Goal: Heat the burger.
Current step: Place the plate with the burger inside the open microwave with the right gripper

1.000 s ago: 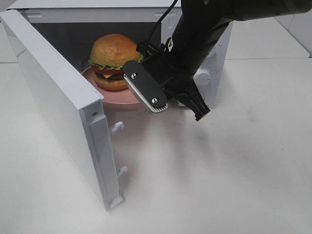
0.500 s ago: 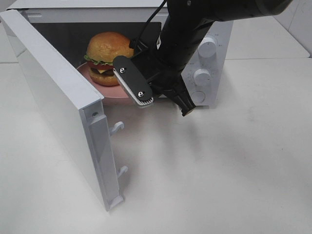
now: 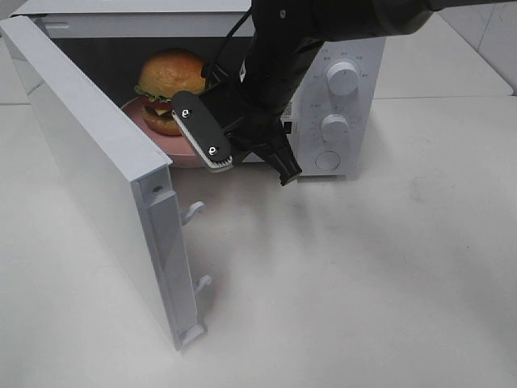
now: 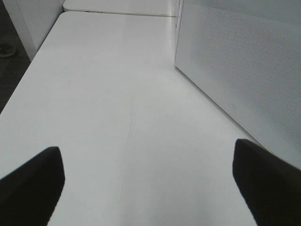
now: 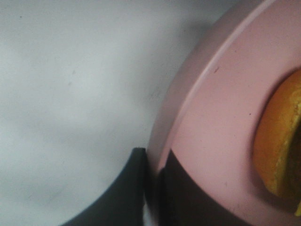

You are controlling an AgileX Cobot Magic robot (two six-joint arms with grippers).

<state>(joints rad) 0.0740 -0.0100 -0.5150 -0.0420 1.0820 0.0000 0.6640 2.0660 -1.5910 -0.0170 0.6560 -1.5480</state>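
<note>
Bright, even overhead light washes the white table (image 3: 388, 267) in the high view. Soft grey shadows lie under the right arm (image 3: 283, 65) and beside the open door (image 3: 105, 162). The microwave cavity (image 3: 97, 69) is dim, and the burger (image 3: 170, 73) has a faint gloss. The left gripper (image 4: 146, 147) shows 2 blurred black fingers (image 4: 33, 181). In the right wrist view the pink plate (image 5: 211, 122) is too close and out of focus.

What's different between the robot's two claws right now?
The left gripper has its jaws wide open; the right gripper is shut. The left gripper holds nothing, over the white table; the right gripper pinches the rim of the pink plate. Both have dark fingers.
</note>
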